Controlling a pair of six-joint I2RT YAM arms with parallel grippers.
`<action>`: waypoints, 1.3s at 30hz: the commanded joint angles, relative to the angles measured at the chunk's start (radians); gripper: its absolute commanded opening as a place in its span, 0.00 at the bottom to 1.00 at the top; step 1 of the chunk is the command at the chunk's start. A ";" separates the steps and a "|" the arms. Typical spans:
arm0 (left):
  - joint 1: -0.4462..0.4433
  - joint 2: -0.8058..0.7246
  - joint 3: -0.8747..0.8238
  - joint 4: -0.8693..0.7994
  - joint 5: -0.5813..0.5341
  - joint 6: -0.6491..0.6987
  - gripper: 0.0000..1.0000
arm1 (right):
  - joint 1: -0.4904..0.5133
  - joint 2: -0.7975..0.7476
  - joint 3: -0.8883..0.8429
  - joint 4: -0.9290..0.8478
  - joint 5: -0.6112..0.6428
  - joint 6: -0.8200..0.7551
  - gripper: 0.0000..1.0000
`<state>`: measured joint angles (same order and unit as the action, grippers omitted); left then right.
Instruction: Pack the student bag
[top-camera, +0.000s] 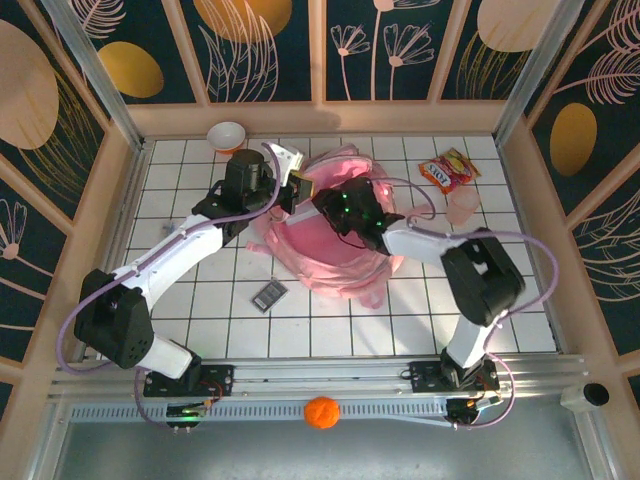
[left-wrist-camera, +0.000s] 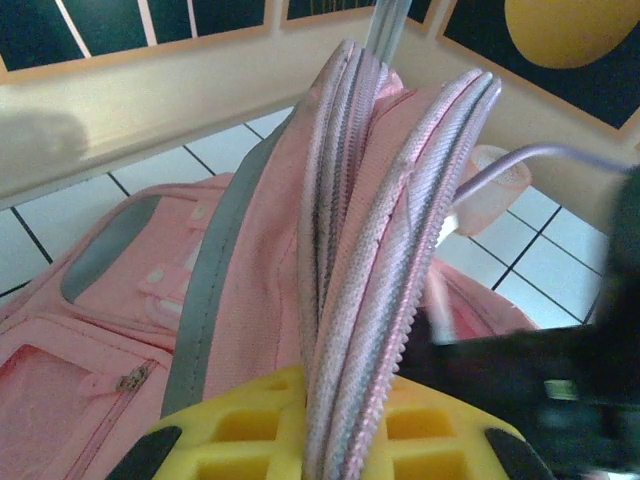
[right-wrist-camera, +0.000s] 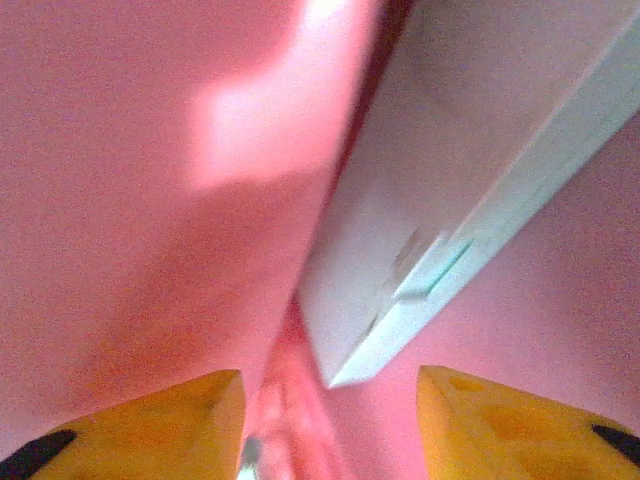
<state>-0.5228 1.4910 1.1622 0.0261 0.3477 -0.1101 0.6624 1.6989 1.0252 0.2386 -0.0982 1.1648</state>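
Note:
The student bag is a pink fabric backpack lying in the middle of the white tiled table. My left gripper is at its upper left edge. In the left wrist view that gripper is shut on the bag's zipper edge, holding the folded rim up between the yellow fingers. My right gripper reaches into the bag's opening from the right. Inside, the right gripper is open, with pink lining all around. A flat white item lies just ahead of the jaws, untouched.
A small bowl stands at the back left. A red and yellow snack packet and a pale pink cup lie at the back right. A small dark calculator-like item lies in front of the bag. An orange ball rests on the near rail.

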 joint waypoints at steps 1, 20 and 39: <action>-0.001 -0.053 0.008 0.128 0.005 -0.021 0.00 | 0.027 -0.187 -0.062 -0.164 0.036 -0.124 0.56; -0.002 -0.052 -0.055 0.070 0.108 0.219 0.00 | -0.061 -0.502 0.186 -0.407 -0.047 -1.014 0.89; -0.001 -0.098 -0.088 0.054 0.271 0.472 0.01 | -0.157 -0.209 0.311 -0.590 -0.203 -2.294 0.97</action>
<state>-0.5224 1.4513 1.0691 0.0071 0.5148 0.2638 0.4995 1.4639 1.2751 -0.3378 -0.2710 -1.0004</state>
